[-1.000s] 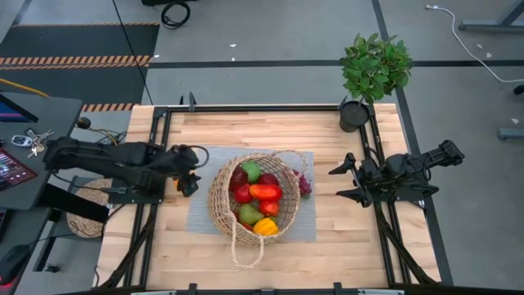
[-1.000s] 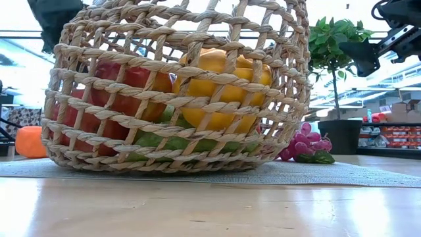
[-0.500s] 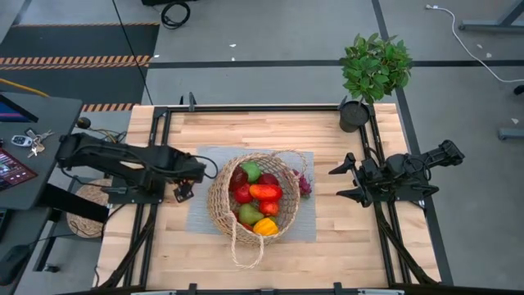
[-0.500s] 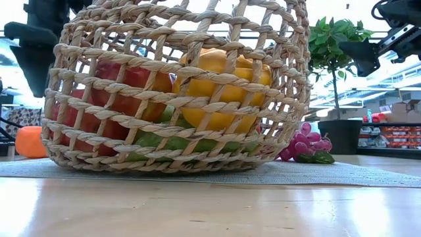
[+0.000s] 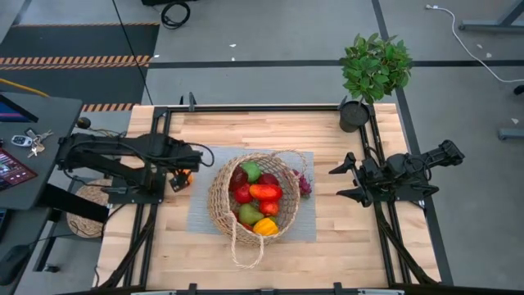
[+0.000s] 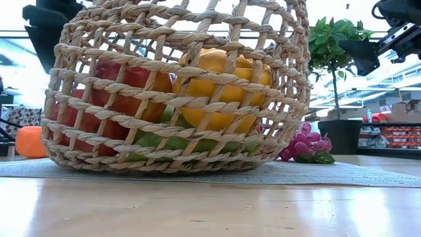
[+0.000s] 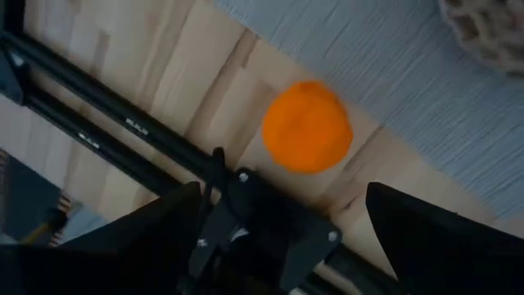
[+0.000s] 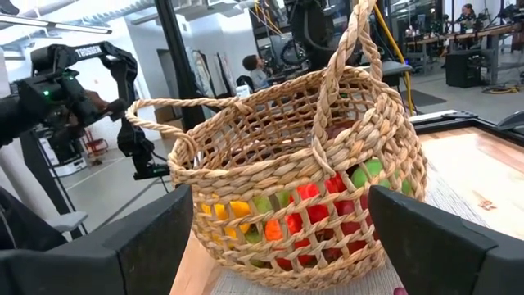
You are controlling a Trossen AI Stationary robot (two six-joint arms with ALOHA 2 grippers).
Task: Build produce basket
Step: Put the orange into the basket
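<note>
The basket [image 5: 253, 201] sits on the grey mat [image 5: 205, 215] in the middle of the counter [image 5: 344, 238], already loaded with red, green, orange and yellow produce [image 5: 264, 193]. Two pieces are still out: an orange fruit [image 7: 308, 126] on the bare wood just off the mat's left edge, and the purple grapes [image 5: 304, 184] against the basket's right side.

The left pincer [image 5: 182, 168] hovers over the orange fruit with its fingers spread wide and nothing held — the wrist view shows the fruit lying in the gap between them. The fruit looks light, smooth and round, so I'd guess it could roll or squirt out unless pinched across its widest part. The grapes look lumpier and softer — easier to grip in the middle of the bunch.

The right pincer [image 5: 348, 182] waits open near the right edge.

A second ago the left pincer hung closer to the basket; it has since swung left, away from it, over the fruit. The right arm hasn't budged.
</note>
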